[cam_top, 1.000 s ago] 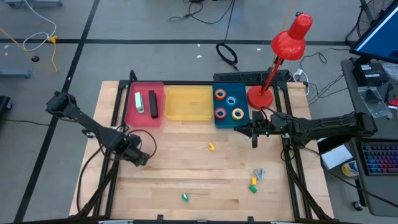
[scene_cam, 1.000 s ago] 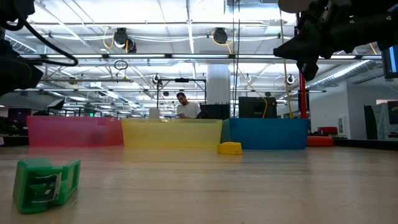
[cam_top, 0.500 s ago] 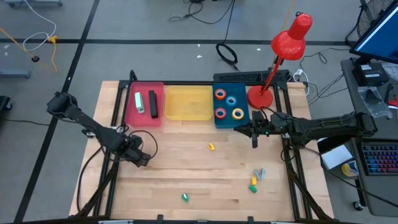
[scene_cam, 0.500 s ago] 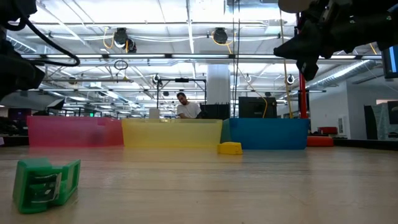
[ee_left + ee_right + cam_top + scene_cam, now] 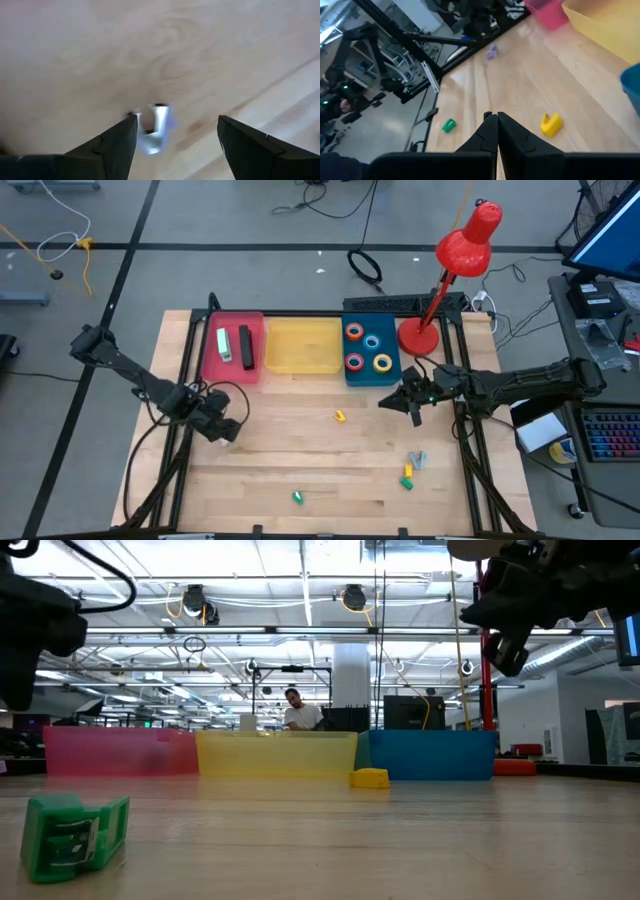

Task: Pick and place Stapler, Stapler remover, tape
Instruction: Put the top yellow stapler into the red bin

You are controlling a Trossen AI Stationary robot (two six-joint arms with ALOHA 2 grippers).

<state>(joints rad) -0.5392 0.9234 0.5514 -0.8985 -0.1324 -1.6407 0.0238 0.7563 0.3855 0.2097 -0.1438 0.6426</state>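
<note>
My left gripper [image 5: 224, 429] hangs open over the table's left part, pointing steeply down. A small purple staple remover [image 5: 155, 127] lies on the wood below it, between the two fingers' lines; in the high view the gripper hides it. My right gripper [image 5: 392, 402] is shut and holds nothing, level above the table in front of the blue bin [image 5: 352, 372]. Two staplers [image 5: 234, 345] lie in the pink bin [image 5: 208, 365]. Several tape rolls [image 5: 368, 348] lie in the blue bin. A yellow staple remover [image 5: 340, 416] sits mid-table and a green one [image 5: 297, 497] near the front edge.
A yellow bin [image 5: 302, 366] stands between the pink and blue ones. A grey remover [image 5: 417, 459] and a yellow-green one [image 5: 407, 478] lie at the front right. A red desk lamp [image 5: 420, 335] stands at the back right. Bare wood lies across the middle.
My left gripper has risen a little and tipped, staying open over the purple staple remover. My right gripper has turned a little and its fingers have moved slightly toward the front, still shut. Nothing on the table has moved.
</note>
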